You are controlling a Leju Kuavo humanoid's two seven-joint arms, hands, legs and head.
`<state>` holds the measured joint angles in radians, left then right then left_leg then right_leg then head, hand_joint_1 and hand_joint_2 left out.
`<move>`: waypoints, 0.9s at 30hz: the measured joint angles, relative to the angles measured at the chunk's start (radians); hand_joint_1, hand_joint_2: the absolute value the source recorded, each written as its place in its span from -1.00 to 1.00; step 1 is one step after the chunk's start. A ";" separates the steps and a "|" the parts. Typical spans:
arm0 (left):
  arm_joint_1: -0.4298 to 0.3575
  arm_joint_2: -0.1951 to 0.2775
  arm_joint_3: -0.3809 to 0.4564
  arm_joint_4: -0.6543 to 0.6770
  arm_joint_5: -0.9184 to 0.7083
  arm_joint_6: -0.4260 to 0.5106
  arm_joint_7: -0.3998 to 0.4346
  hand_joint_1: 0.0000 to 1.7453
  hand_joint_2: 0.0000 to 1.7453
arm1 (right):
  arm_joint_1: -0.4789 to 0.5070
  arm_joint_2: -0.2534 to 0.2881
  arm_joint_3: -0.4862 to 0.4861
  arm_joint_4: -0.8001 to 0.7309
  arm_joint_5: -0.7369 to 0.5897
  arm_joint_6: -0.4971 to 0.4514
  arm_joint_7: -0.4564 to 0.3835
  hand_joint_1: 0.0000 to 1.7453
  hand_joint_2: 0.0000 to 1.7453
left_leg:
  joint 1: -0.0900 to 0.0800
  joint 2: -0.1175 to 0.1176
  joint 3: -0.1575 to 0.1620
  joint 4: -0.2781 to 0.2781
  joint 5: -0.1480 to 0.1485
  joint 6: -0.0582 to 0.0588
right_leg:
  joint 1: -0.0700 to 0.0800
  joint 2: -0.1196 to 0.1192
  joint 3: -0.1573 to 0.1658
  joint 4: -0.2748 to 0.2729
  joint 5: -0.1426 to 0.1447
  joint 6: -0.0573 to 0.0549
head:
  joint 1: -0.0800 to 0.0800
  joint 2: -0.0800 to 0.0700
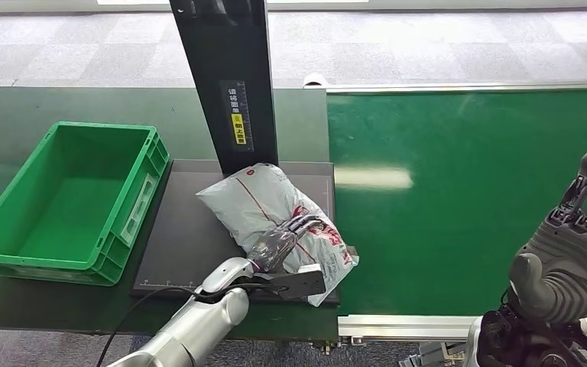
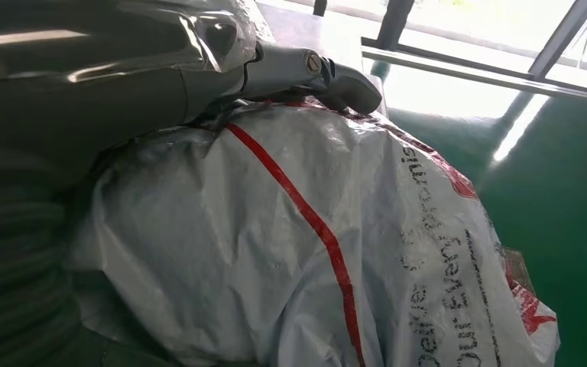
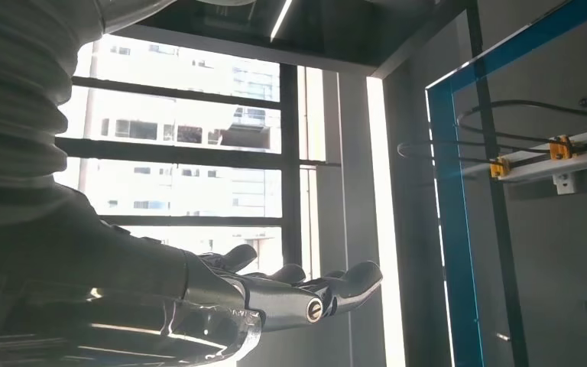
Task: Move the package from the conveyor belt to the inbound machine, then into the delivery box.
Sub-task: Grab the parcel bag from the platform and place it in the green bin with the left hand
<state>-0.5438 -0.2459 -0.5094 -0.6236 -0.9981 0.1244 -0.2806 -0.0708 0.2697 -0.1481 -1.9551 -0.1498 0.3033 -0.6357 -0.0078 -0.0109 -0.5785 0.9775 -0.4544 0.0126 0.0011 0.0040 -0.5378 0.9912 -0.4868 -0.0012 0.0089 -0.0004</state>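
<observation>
Package (image 1: 275, 222): white plastic mailer with red stripe and red print, lying crumpled on the dark platform of the inbound machine (image 1: 191, 252), centre of the head view, just below the machine's black upright post (image 1: 229, 76). Its lower right corner hangs over the platform edge toward the conveyor belt (image 1: 466, 199).

Left hand (image 1: 283, 243) lies on top of the package, dark fingers draped over the bag's near end. In the left wrist view a finger (image 2: 336, 80) presses along the bulging top of the bag. Fingers look open and nearly straight on the plastic, but whether they truly grip it or only rest on it, I cannot tell.

Right hand (image 1: 573, 252), lower right of the head view, is raised over the belt's near edge, fingers apart and pointing up, holding nothing. The right wrist view agrees: fingers extended and separate against bright windows.

Delivery box (image 1: 69, 202): green crate, left of frame, just beside the platform, nothing visible inside.

Progress, as a judgement: first leg looks done, since the package is off the belt and on the machine. Remaining: lift and carry it left into the crate.

Hard to make out: the underside of the left hand and its thumb are hidden by the bag; the post's label is too small to read; the package print is only partly legible.
</observation>
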 joint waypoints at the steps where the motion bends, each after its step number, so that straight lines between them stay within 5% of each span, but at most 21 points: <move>1: -0.008 -0.002 -0.003 0.013 0.000 0.000 0.000 -1.00 1.00 | 0.000 0.002 -0.001 0.000 0.001 0.000 0.000 -1.00 1.00 | 0.000 0.000 0.000 0.000 0.000 0.000 | 0.000 0.000 0.000 0.000 0.000 0.000 | 0.000 0.000; 3: -0.020 -0.005 -0.009 0.033 -0.002 0.002 0.000 -0.86 1.00 | -0.001 0.004 -0.004 0.000 0.004 -0.001 0.001 -1.00 1.00 | 0.000 0.000 0.002 0.000 0.000 0.000 | 0.000 0.000 0.002 0.000 0.000 0.000 | 0.000 0.000; 7: -0.030 -0.010 -0.011 0.054 -0.017 0.015 0.002 0.90 1.00 | -0.001 0.009 -0.009 0.000 0.009 -0.009 0.007 -1.00 1.00 | 0.000 0.000 0.004 0.000 0.000 0.000 | 0.000 -0.001 0.005 0.000 0.000 0.000 | 0.000 0.000; 20: -0.012 -0.002 0.048 0.027 0.006 0.114 -0.045 0.96 1.00 | 0.003 0.025 -0.024 0.000 0.009 -0.033 0.018 -1.00 1.00 | 0.000 0.000 0.005 0.000 0.000 0.000 | 0.000 0.000 0.004 0.000 0.000 0.000 | 0.000 0.000; 27: 0.084 0.027 0.129 -0.219 0.149 0.104 -0.145 1.00 1.00 | 0.034 0.033 -0.031 -0.001 0.003 -0.050 0.010 -1.00 1.00 | 0.000 0.001 0.000 0.000 0.000 0.000 | 0.001 0.001 -0.001 0.000 0.000 0.000 | 0.000 0.000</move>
<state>-0.4595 -0.2186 -0.3806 -0.8428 -0.8491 0.2285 -0.4258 -0.0367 0.3027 -0.1795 -1.9564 -0.1464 0.2537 -0.6258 -0.0075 -0.0102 -0.5781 0.9774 -0.4543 0.0127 0.0017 0.0046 -0.5384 0.9914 -0.4864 -0.0015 0.0089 -0.0004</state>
